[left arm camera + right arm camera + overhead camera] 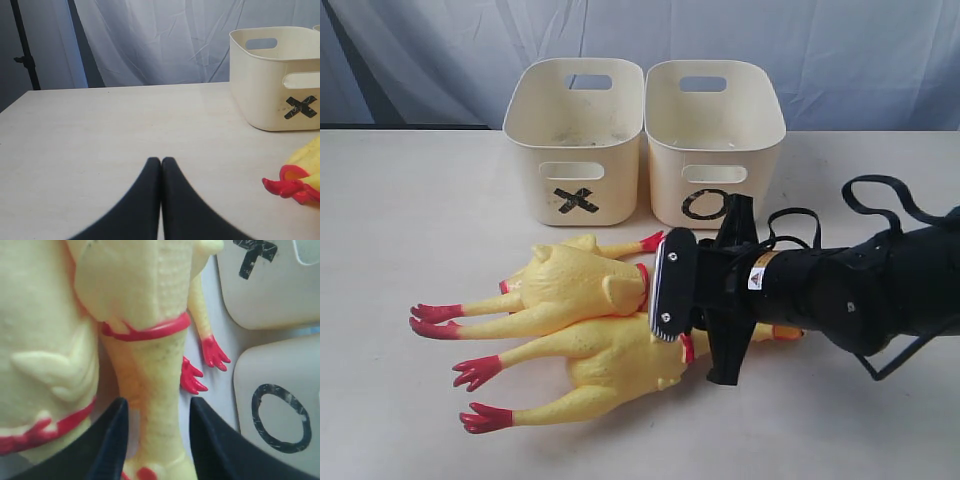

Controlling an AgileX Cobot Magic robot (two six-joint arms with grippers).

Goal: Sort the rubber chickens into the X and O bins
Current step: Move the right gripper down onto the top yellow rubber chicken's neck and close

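Observation:
Three yellow rubber chickens lie heaped in front of the bins: one on top (570, 285), a long one below it (610, 365), and a third behind (582, 246). The X bin (575, 150) and the O bin (715, 150) stand side by side at the back, showing nothing inside. My right arm (820, 290) reaches in low from the right over the top chicken's neck. My right gripper (157, 405) is partly shut, its jaws straddling that neck (155, 375) below the red collar (145, 332), with gaps on both sides. My left gripper (161, 160) is shut and empty, hovering over bare table.
In the left wrist view the X bin (275, 80) stands far right, with a red chicken foot (287, 186) near it. The right wrist view shows red feet (212, 352) between the neck and the X bin (270, 290) and O bin (280, 405). A grey curtain (440, 50) hangs behind.

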